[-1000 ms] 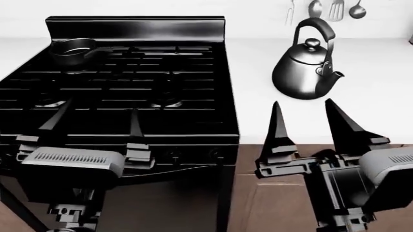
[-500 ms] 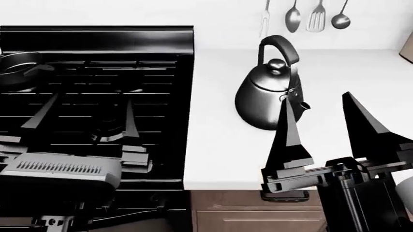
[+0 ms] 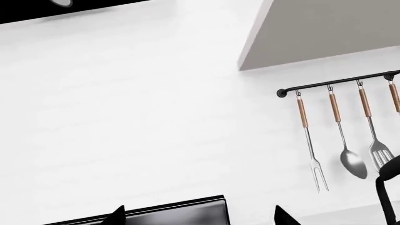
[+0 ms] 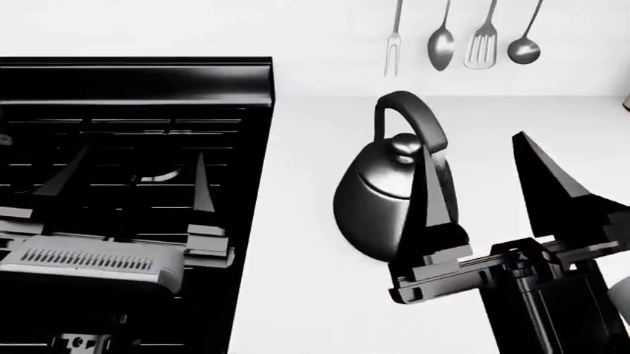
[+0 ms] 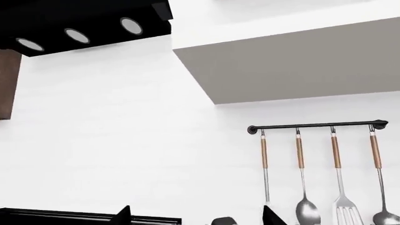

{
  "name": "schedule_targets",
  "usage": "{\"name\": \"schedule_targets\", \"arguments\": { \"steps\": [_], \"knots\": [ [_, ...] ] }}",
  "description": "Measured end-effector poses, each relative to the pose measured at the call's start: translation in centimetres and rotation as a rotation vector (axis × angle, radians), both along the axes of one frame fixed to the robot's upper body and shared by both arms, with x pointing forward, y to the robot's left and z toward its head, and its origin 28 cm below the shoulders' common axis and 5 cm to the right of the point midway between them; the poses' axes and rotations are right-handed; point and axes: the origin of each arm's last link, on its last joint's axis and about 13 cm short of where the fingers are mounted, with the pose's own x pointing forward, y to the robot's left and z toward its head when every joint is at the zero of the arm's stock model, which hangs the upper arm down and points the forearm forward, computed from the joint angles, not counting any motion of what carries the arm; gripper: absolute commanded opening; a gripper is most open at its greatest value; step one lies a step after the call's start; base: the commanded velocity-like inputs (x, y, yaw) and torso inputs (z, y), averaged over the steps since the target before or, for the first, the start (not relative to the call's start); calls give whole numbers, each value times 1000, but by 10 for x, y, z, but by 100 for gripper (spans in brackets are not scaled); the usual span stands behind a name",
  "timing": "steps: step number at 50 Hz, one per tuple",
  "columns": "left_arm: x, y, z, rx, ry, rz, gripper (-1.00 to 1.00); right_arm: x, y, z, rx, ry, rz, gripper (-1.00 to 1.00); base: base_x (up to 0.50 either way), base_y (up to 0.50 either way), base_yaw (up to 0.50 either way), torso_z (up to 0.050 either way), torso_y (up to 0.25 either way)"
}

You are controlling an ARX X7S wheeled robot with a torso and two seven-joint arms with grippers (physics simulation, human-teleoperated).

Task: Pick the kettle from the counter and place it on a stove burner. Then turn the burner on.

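Observation:
The glossy dark kettle (image 4: 379, 195) stands upright on the white counter (image 4: 295, 295), just right of the black range. My right gripper (image 4: 476, 144) is open, low over the counter on the near side of the kettle; its left finger overlaps the kettle's right flank in the head view. In the right wrist view the top of the kettle's handle (image 5: 223, 221) peeks up between the tips of the right gripper (image 5: 196, 216). My left gripper (image 4: 142, 151) hangs open and empty above the grates, over a stove burner (image 4: 158, 177). In the left wrist view the left gripper (image 3: 198, 214) faces the range's back panel.
A fork, spoon, spatula and ladle hang from a wall rail (image 5: 312, 126) behind the kettle, seen as utensils (image 4: 462, 37) in the head view. The range's raised back panel (image 4: 138, 81) borders the grates. A wall cabinet (image 5: 300, 70) and hood (image 5: 75, 28) are overhead.
The head view has shifted right and closer: the range slid left, the saucepan left the view, and the kettle now looms larger right behind my open right gripper.

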Motion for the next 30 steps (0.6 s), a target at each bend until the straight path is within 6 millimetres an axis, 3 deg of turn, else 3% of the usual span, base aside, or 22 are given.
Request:
{"name": "schedule_targets", "arguments": {
  "steps": [11, 30],
  "knots": [
    [0, -2, 0, 2, 4, -11, 100, 9, 2, 45, -158, 186, 133, 100, 0, 0, 0, 0, 0],
    [-3, 0, 2, -15, -3, -16, 100, 39, -14, 119, -356, 511, -24, 100, 0, 0, 0, 0, 0]
  ]
}}
